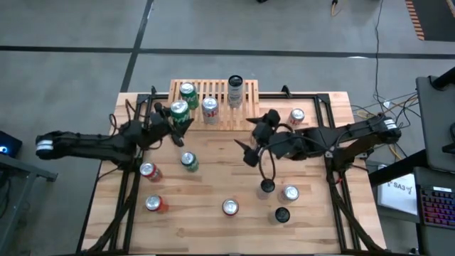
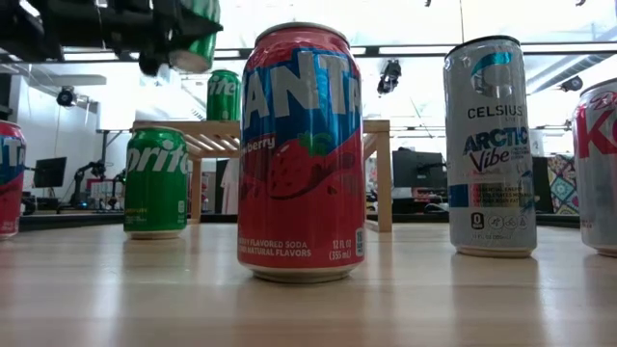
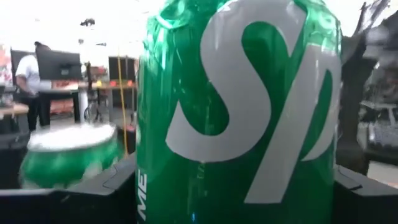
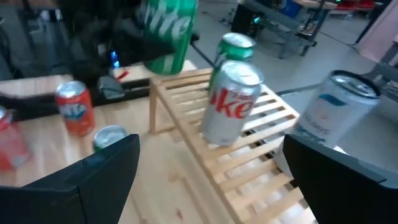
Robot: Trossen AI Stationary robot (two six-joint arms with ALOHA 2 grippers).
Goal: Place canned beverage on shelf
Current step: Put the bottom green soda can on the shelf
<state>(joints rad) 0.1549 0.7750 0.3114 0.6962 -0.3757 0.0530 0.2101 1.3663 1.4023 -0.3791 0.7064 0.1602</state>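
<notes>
From above, the left gripper [image 1: 173, 117] clasps a green can [image 1: 179, 110] at the shelf [image 1: 245, 114] edge, raised in the low view, probably needing lowering onto slats; right gripper [image 1: 257, 139] waits wide apart.

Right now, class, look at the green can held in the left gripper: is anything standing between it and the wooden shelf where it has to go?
Nothing visible blocks it. The left gripper holds the green can at the shelf's left front edge. Three cans already stand on the slats, but open slat space remains among them.
</notes>
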